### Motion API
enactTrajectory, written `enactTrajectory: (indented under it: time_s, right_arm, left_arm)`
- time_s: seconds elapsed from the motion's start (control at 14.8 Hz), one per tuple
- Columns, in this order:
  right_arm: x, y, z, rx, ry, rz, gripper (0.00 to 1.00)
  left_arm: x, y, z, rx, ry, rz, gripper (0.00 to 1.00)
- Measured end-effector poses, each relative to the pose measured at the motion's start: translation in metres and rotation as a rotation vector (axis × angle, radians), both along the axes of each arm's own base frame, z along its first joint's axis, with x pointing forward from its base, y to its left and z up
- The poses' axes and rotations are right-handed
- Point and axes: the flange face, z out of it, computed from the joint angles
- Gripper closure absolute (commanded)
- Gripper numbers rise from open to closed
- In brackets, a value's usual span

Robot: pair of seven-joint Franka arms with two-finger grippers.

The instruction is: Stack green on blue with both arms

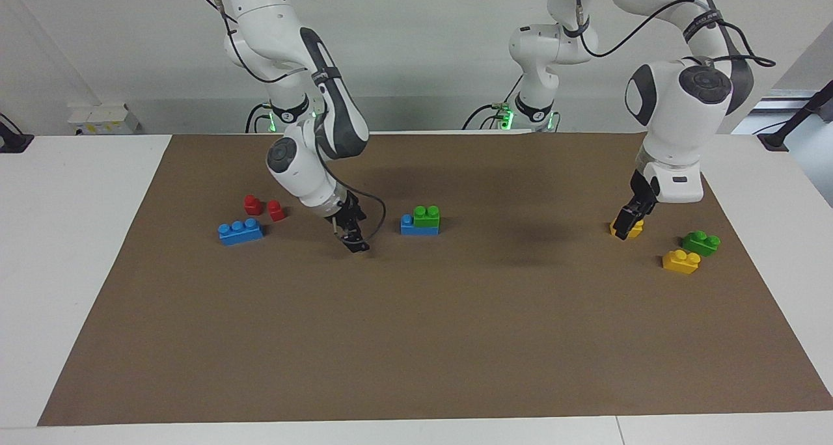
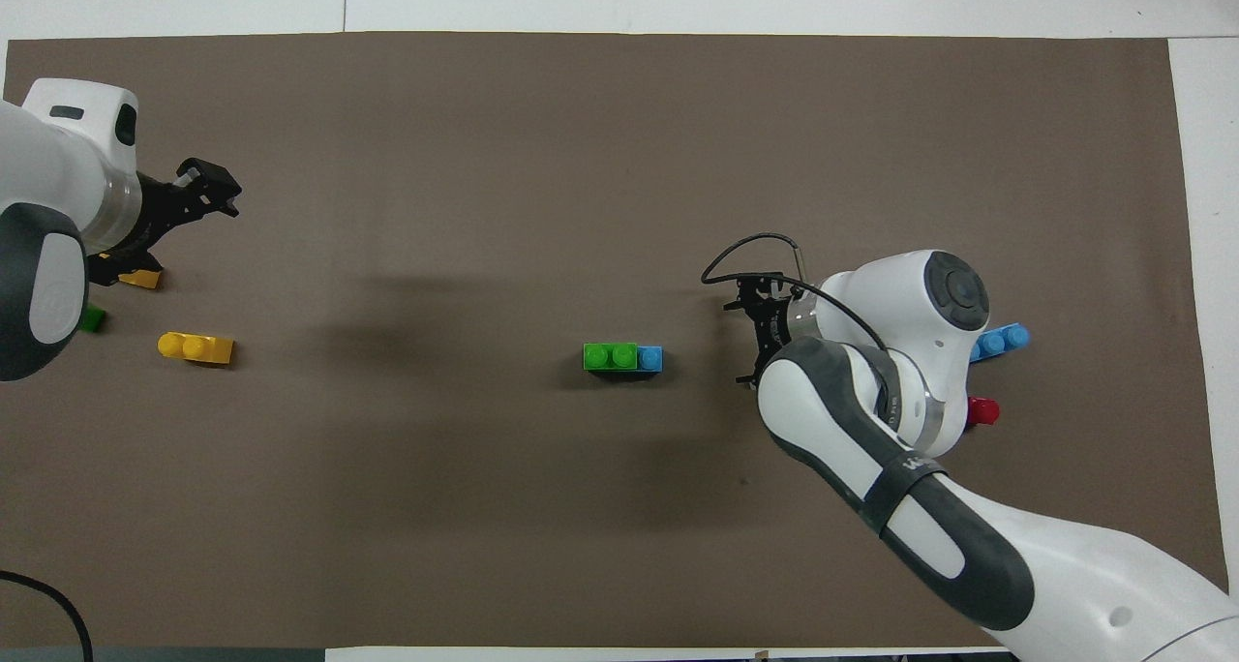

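Observation:
A green brick [image 1: 427, 215] sits stacked on a blue brick [image 1: 410, 226] in the middle of the mat, covering two of its studs; the overhead view shows the same green [image 2: 610, 356] on blue [image 2: 651, 358]. My right gripper [image 1: 355, 239] [image 2: 739, 344] is open and empty, low over the mat beside this stack, toward the right arm's end. A second blue brick [image 1: 241, 231] [image 2: 1003, 341] lies alone toward that end. A second green brick [image 1: 701, 242] [image 2: 93, 319] lies toward the left arm's end. My left gripper [image 1: 628, 229] [image 2: 219, 190] is open, high over a yellow brick [image 1: 636, 228].
Two red one-stud bricks [image 1: 252, 204] [image 1: 276, 211] lie beside the lone blue brick, nearer to the robots. Another yellow brick [image 1: 681, 261] [image 2: 196, 347] lies next to the second green brick. The brown mat [image 1: 416, 341] covers the white table.

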Motion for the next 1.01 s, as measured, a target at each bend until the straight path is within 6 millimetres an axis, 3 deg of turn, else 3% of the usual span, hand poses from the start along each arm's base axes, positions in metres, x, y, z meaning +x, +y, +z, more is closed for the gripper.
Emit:
enactTrajectory:
  time_s: [0.47, 0.67, 1.01]
  right_arm:
    - [0.02, -0.055, 0.027, 0.037, -0.061, 0.097, 0.03]
    - [0.025, -0.069, 0.043, 0.002, -0.113, 0.186, 0.02]
    - [0.036, -0.099, 0.094, -0.074, -0.17, 0.401, 0.02]
  left_arm:
    - [-0.016, 0.0, 0.044, -0.028, 0.075, -0.309, 0.0]
    - [-0.023, -0.003, 0.067, -0.087, 0.112, -0.38, 0.0]
    - [-0.028, -0.006, 0.083, -0.105, 0.139, -0.401, 0.0]
